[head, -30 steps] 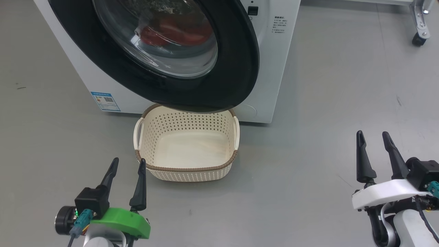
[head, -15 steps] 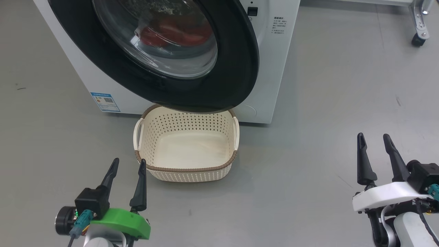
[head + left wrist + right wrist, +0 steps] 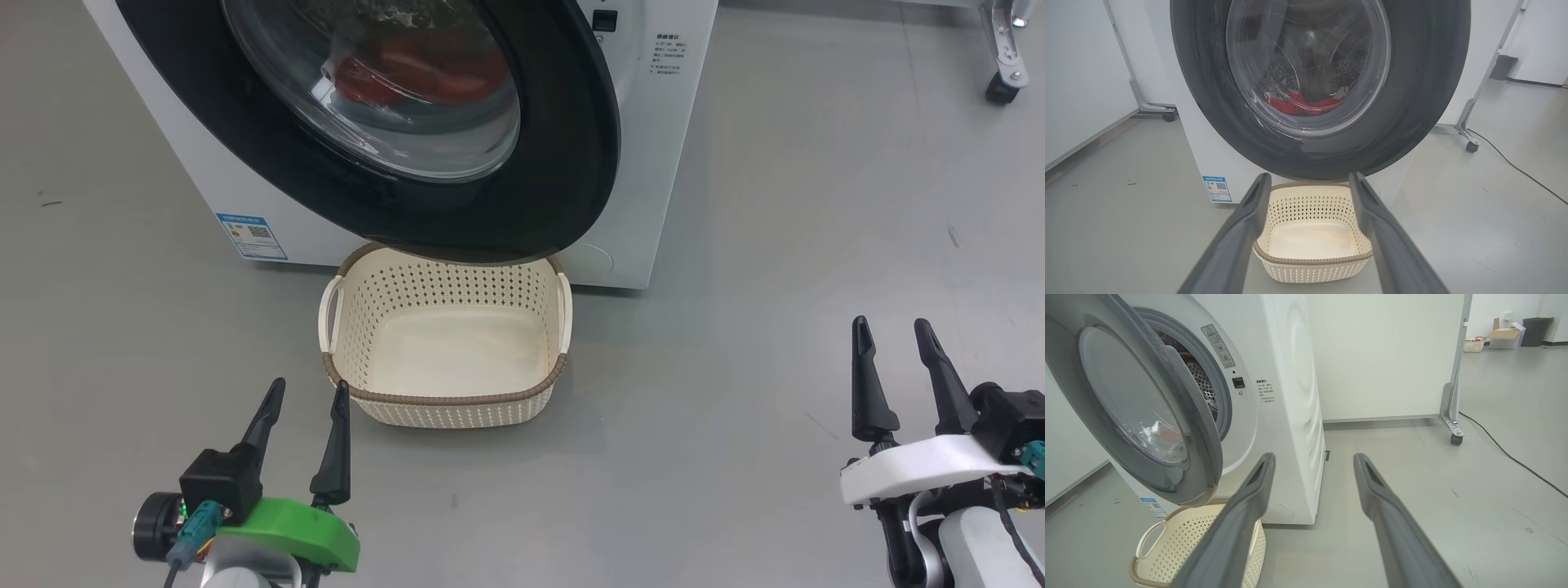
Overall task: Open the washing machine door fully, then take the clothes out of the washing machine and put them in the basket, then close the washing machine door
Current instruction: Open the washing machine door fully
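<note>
At near-left the left gripper sits higher than the basket's rim, jaws apart, nothing btwn them, just off the near-left corner of the basket. Risk: a reach fwd and down from here could clip the brown rim and shove the basket along the floor, out from under the drum mouth.

The basket is empty and stands on the floor against the front of the washing machine. The washing machine door is only part open, and its lower edge overhangs the basket's far rim. Swung wider it could drag on that rim if clearance is thin; can't tell from here.

Inside the drum lie the clothes, red thru the glass. W/ the door half-way, an arm going in could knock it back or get pinched.

At near-right the right gripper has its jaws apart and empty, well apart from the door's free edge. Glossy rim = poor purchase, so fingers may slip off mid-pull.
</note>
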